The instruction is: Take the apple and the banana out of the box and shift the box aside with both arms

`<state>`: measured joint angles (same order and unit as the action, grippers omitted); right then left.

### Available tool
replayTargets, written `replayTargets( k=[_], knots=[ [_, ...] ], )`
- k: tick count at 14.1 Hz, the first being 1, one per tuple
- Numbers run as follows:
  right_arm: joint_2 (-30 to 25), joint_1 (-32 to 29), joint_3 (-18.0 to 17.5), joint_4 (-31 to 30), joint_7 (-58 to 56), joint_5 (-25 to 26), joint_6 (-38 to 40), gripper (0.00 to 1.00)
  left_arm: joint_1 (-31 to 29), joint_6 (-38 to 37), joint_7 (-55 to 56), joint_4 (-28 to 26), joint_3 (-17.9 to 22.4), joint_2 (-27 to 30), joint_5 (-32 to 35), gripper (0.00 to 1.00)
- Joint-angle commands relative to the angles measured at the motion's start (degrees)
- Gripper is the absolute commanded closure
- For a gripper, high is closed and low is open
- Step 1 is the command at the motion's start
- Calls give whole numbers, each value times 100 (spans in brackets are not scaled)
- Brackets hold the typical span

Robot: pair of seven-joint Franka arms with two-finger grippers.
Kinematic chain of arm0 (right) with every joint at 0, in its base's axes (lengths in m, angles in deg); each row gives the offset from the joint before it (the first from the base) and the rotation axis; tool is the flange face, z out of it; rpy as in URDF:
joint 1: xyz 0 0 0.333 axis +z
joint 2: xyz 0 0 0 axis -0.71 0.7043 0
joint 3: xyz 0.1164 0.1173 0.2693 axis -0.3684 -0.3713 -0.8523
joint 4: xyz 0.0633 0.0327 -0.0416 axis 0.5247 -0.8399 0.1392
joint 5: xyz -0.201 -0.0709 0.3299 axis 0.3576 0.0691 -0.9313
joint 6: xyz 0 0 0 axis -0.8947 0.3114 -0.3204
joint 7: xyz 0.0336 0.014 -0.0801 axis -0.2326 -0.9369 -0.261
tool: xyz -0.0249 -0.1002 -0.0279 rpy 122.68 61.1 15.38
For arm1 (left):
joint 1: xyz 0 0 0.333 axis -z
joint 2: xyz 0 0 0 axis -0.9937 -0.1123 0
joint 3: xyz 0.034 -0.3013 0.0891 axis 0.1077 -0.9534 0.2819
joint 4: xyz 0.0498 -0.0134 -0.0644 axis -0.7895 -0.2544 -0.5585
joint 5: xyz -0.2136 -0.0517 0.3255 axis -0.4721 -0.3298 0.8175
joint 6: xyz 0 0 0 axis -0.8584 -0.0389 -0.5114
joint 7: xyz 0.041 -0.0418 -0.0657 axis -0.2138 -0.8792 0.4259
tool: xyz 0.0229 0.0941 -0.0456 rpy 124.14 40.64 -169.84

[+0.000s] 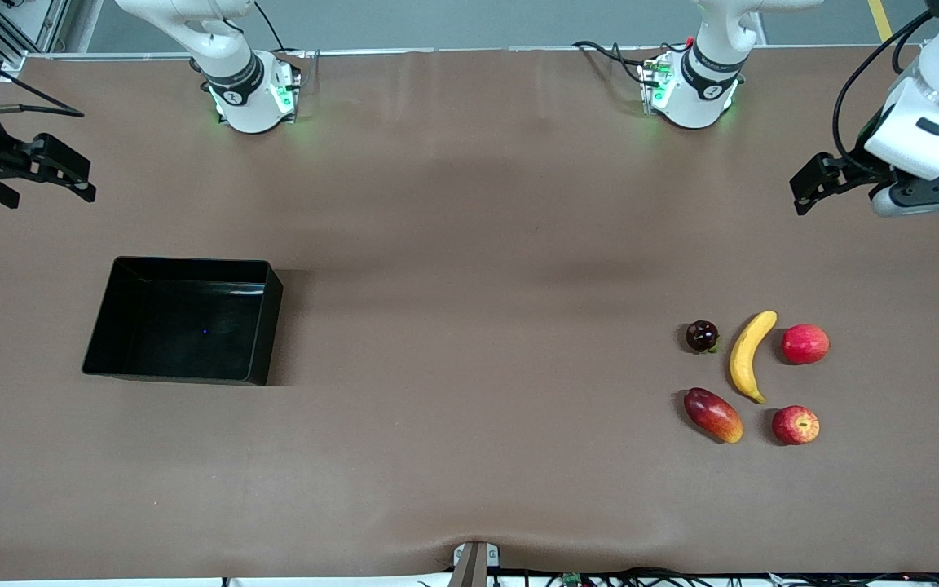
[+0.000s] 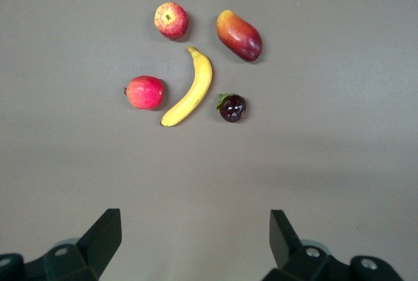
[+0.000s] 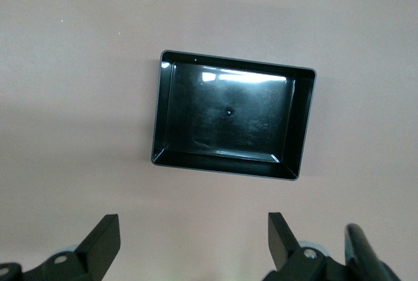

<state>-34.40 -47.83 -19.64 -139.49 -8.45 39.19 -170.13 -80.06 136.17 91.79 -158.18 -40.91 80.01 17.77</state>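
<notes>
Both hands wide: left hand [image 1: 804,191] above banana [image 1: 747,355], right hand [image 1: 82,183] above box [image 1: 262,326].

Five fruits [image 1: 750,355], one box [image 1: 262,326], two arms, seemingly.

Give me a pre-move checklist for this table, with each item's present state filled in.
1. Glossy black rectangular plastic box holds no fruit: ok, it is empty.
2. Small streaked red apple out of the box: ok, on the table at the left arm's end.
3. Curved yellow banana out of the box: ok, beside the apple.
4. Left gripper free: ok, open, holding nothing.
5. Right gripper free: ok, open, holding nothing.
6. Box moved aside: cannot tell; it sits at the right arm's end, apart from the fruit.
</notes>
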Motion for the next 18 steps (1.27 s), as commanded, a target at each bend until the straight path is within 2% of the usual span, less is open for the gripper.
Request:
replayTargets(
  k=[1, 5, 8, 18],
  knots=[
    [-12, -152, -19, 15, -78, 5, -1, 0, -76, -312, -128, 339, 21, -50, -90, 0],
    [-21, -144, -19, 15, -34, 5, 16, 0, -68, -567, -329, 419, 3, -33, -116, 0],
    [-21, -153, -19, 7, -25, 5, 34, 0, -85, -585, -497, 366, 21, 12, -528, 0],
    [-21, -170, -19, -2, -17, 5, 51, 0, -208, -699, -700, 445, 3, -15, -433, 0]
  ],
)
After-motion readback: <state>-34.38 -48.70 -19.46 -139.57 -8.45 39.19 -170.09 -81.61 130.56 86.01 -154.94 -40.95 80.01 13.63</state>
